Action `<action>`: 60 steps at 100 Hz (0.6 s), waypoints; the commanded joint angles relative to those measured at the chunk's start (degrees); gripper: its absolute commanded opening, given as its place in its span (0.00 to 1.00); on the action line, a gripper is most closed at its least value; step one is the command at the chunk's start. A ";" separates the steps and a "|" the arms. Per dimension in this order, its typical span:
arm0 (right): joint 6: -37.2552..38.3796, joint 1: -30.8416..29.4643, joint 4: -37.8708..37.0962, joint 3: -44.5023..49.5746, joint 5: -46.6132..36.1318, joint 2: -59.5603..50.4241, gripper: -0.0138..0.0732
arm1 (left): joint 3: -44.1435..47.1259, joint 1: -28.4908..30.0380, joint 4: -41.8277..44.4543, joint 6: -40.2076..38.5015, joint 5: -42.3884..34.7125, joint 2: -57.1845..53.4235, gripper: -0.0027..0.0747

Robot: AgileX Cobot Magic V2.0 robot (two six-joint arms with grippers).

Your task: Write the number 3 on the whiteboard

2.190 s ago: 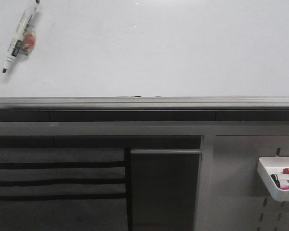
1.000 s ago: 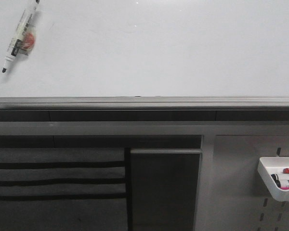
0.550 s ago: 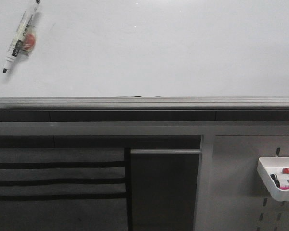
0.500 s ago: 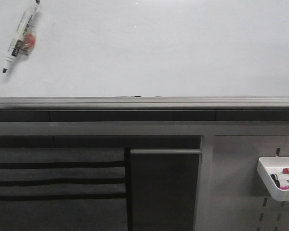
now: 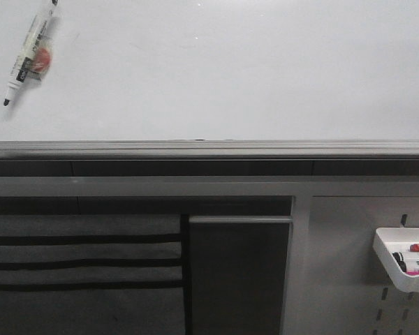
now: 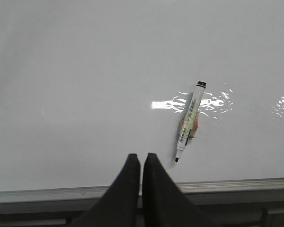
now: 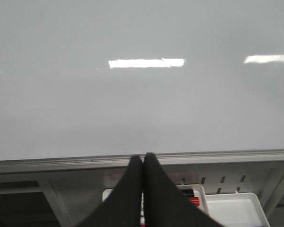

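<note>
Before the whiteboard (image 6: 85, 71), left tool (image 6: 141, 161) closed empty, right tool (image 7: 143, 161) likewise

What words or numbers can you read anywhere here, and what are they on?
None can be read.
Marker lying on the whiteboard: it has a printed label, too small and blurred to read.
Markers in the white tray on the pegboard: pink and white labels, also too blurred.
The whiteboard bears no writing, no 3 yet.

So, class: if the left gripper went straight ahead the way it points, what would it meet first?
Probably the bare whiteboard; the marker lies off to one side of the shut left gripper.
</note>
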 commanded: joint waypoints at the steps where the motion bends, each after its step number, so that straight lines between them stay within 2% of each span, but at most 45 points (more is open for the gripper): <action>1: -0.67 -0.26 1.92 -2.16 -5.12 0.85 0.07 | -1.80 0.00 -0.11 0.12 -4.06 1.13 0.01; 47: -0.67 -0.26 2.19 -1.27 -7.21 0.93 0.07 | -1.80 0.00 -0.10 0.12 -3.95 1.13 0.02; 54: -0.67 -0.26 2.28 -0.86 -6.32 0.93 0.07 | -1.80 0.00 -0.10 0.00 -4.07 1.13 0.07; 60: -0.67 -0.26 2.28 -0.56 -6.44 0.93 0.07 | -1.80 0.00 0.02 0.00 -4.16 1.13 0.18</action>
